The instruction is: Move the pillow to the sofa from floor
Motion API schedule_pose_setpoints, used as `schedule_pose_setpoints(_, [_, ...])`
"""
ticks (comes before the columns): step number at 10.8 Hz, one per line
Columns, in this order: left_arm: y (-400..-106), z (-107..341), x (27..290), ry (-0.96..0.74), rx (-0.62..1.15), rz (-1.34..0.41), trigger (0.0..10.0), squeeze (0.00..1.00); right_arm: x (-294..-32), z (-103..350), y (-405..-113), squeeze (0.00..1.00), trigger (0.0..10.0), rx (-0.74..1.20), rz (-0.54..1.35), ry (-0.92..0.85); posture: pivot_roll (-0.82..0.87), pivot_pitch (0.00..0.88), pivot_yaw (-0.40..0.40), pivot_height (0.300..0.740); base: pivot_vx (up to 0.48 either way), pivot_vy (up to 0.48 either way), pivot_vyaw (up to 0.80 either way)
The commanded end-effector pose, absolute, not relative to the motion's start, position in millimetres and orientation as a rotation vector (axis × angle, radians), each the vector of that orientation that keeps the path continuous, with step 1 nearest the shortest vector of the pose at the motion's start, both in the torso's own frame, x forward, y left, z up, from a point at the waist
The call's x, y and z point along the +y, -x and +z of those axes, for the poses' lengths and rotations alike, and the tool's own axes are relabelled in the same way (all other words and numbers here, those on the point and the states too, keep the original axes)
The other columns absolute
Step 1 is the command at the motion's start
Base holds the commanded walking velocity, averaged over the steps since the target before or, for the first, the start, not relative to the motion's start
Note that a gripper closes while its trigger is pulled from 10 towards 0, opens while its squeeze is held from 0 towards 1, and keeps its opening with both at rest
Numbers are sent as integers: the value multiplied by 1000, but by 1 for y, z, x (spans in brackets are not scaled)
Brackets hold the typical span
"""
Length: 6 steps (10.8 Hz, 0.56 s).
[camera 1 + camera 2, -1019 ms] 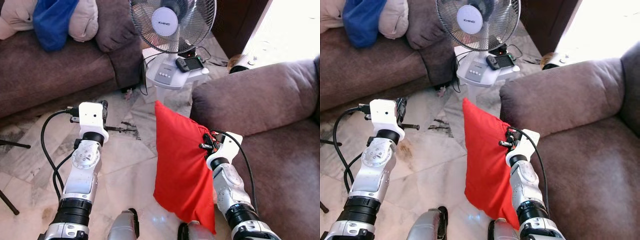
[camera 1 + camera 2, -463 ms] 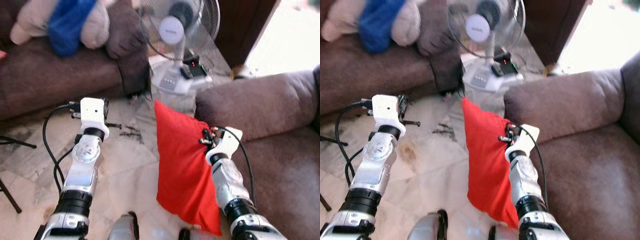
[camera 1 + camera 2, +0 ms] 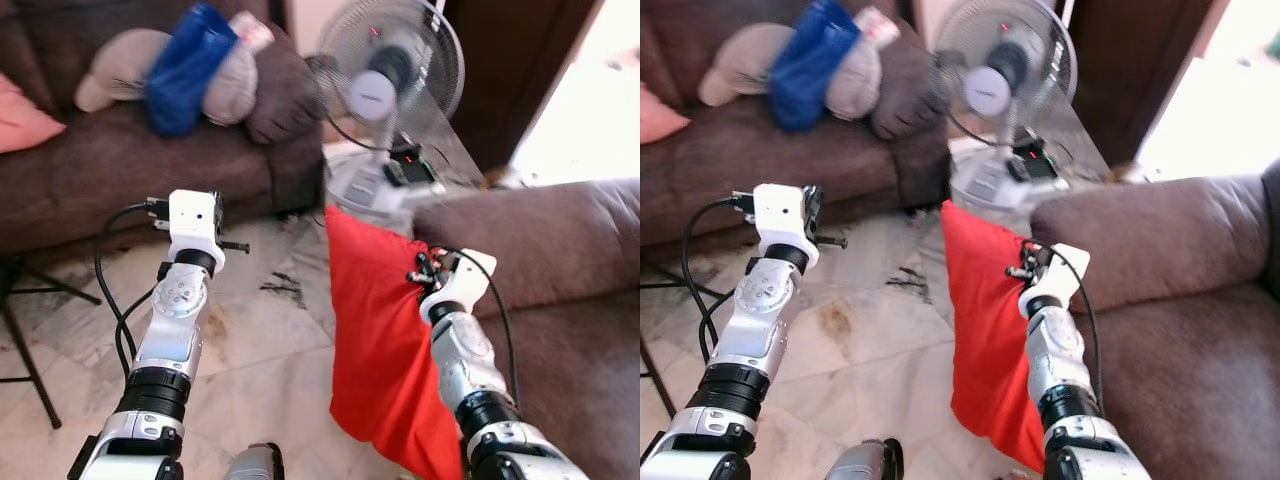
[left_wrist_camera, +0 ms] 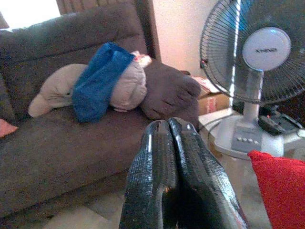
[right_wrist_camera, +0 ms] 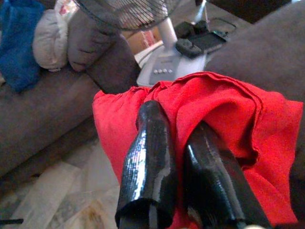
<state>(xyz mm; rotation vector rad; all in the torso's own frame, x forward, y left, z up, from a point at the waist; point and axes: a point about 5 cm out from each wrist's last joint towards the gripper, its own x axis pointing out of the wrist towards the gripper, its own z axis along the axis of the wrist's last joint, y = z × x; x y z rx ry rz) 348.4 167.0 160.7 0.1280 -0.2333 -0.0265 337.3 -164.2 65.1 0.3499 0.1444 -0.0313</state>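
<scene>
A red pillow [image 3: 375, 330] hangs upright off the floor, held by its upper right edge. My right gripper [image 5: 178, 126] is shut on the pillow's red cloth [image 5: 224, 109], beside the arm of the brown sofa [image 3: 530, 235] on my right. My left gripper [image 4: 169, 131] is shut with nothing in it, raised at the left and pointing toward the other brown sofa [image 4: 57, 143]. The left arm's white wrist [image 3: 193, 220] stands over the marble floor [image 3: 260, 340].
A standing fan [image 3: 395, 80] with a white base is straight ahead between the two sofas. A blue cloth and grey cushions [image 3: 190, 65] lie on the far sofa. A pink cushion [image 3: 25, 115] sits at its left end. Black stand legs [image 3: 25, 330] are at the left.
The camera has tilted up and swung, showing more of the far sofa. The pillow stays hanging in my right gripper, now slightly further right in view.
</scene>
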Motion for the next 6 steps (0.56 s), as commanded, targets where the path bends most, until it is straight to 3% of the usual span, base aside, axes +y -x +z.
schedule_pose_setpoints(1, [-350,163,170,-127,-243,-17,10000,0,-168,105,-354,0,10000,-46,-8,-325,102,0,-17,740,0,0,0])
schedule_pose_setpoints(4, [-346,169,182,-44,-262,35,10000,0,-171,116,-358,0,10000,-77,62,-336,108,0,-34,740,0,0,0])
schedule_pose_setpoints(6, [-339,190,183,10,-312,-26,10000,0,-170,132,-361,0,10000,-123,194,-348,116,0,-41,740,0,0,0])
